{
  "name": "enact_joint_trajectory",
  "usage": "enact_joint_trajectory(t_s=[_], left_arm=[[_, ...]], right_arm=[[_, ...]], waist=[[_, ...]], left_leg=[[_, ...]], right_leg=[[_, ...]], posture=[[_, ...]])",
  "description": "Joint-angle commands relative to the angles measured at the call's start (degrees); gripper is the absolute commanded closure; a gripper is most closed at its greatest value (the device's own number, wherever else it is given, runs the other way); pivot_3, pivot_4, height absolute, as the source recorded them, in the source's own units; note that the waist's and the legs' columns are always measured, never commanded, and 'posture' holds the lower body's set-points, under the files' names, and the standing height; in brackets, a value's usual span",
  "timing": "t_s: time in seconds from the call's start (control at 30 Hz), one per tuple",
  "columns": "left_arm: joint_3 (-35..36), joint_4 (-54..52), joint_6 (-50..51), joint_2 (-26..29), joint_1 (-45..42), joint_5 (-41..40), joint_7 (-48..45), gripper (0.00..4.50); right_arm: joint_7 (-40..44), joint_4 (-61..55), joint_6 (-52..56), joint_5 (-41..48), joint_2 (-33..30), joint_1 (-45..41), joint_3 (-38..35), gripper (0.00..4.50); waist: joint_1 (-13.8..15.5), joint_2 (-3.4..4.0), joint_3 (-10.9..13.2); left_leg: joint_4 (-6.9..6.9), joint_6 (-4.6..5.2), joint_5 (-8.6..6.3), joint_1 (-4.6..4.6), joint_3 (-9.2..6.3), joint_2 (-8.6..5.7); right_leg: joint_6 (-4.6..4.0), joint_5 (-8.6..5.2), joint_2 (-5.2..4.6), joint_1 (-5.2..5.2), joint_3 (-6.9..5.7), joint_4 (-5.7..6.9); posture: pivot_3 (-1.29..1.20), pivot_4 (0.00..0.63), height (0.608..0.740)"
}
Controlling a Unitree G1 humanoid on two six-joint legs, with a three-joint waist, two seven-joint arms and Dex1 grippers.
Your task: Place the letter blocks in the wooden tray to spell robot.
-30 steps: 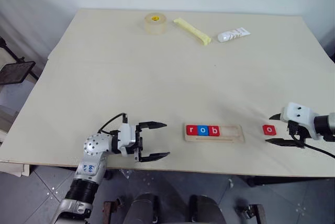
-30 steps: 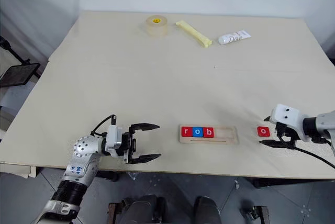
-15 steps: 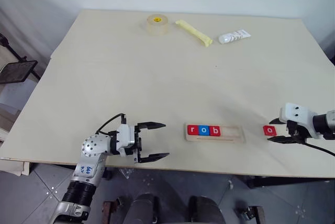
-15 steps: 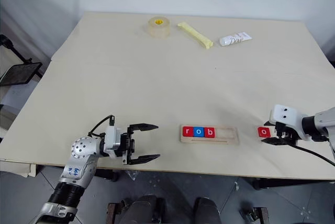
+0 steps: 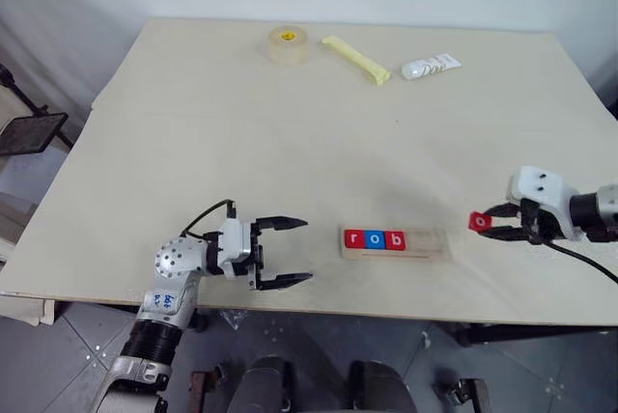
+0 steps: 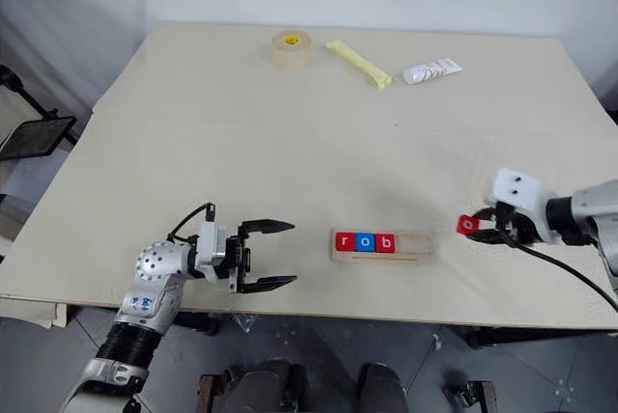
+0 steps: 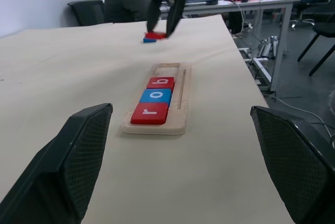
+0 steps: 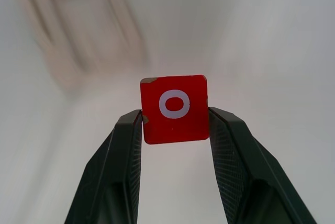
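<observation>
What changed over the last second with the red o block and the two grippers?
The right gripper closed on the red o block, lifted it off the table and carried it left toward the wooden tray. The r, o and b blocks stayed seated in the tray, and the left gripper stayed open beside it.

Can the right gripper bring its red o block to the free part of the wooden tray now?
Probably yes. The right gripper holds the red o block off the table, and nothing lies between it and the wooden tray's free right part.
</observation>
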Motion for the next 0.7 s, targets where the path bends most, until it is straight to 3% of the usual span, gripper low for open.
enact_joint_trajectory(t_s=[0.03, 0.37, 0.7], left_arm=[[-0.01, 1.06, -1.42, -0.42, -1.29, -0.08, -0.81, 0.0], [-0.18, 2.26, -2.44, -1.35, -2.29, 0.2, -0.94, 0.0], [0.01, -0.14, -2.16, -0.89, 0.08, 0.2, 0.62, 0.0]], right_arm=[[-0.99, -6.93, 6.56, 3.23, 0.24, -0.04, -0.54, 3.04], [-1.94, -8.24, 5.76, -0.87, 3.9, -4.61, 10.29, 3.04], [-1.13, -5.81, 4.41, -3.4, 5.96, -8.2, 14.93, 3.04]], waist=[[0.17, 0.0, 0.0], [-0.11, 0.0, 0.0], [-0.04, 0.0, 0.0]], left_leg=[[0.01, 0.0, 0.0, -0.02, -0.02, -0.01], [-0.01, 0.01, -0.01, -0.03, 0.02, -0.03], [-0.01, 0.01, -0.01, -0.05, 0.0, -0.03]], right_leg=[[0.0, 0.0, -0.01, 0.0, 0.0, -0.01], [0.0, 0.0, 0.0, -0.06, -0.05, 0.02], [0.0, 0.0, 0.0, -0.08, -0.05, 0.04]], posture=[[0.0, 0.15, 0.74], [0.0, 0.15, 0.74], [0.0, 0.15, 0.74]])
